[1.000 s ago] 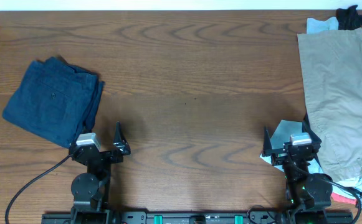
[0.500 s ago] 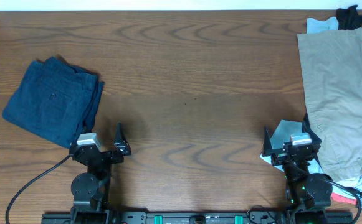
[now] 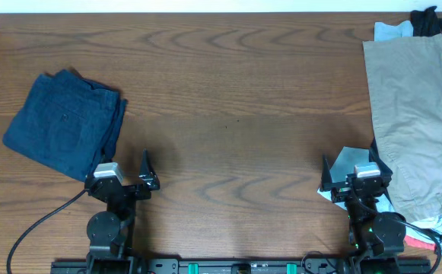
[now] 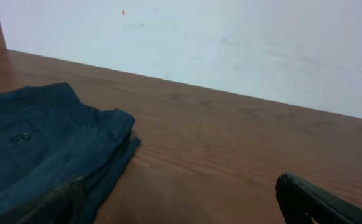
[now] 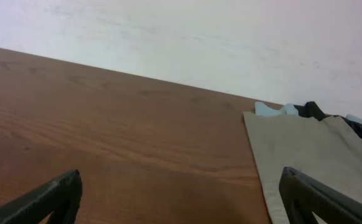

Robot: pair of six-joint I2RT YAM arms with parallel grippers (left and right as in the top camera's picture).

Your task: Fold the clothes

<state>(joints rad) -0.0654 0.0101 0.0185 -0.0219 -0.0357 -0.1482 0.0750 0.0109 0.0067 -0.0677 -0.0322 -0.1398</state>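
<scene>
Movement: none. My left end effector (image 4: 181,186) and right end effector (image 5: 181,177) rest where they were a second ago, both spread wide and empty, low at the near edge of the counter (image 3: 236,91). Navy trousers (image 3: 65,125) lie just beyond the left one, untouched, as a compact layered bundle with slightly uneven edges. I judge folding complete.
</scene>
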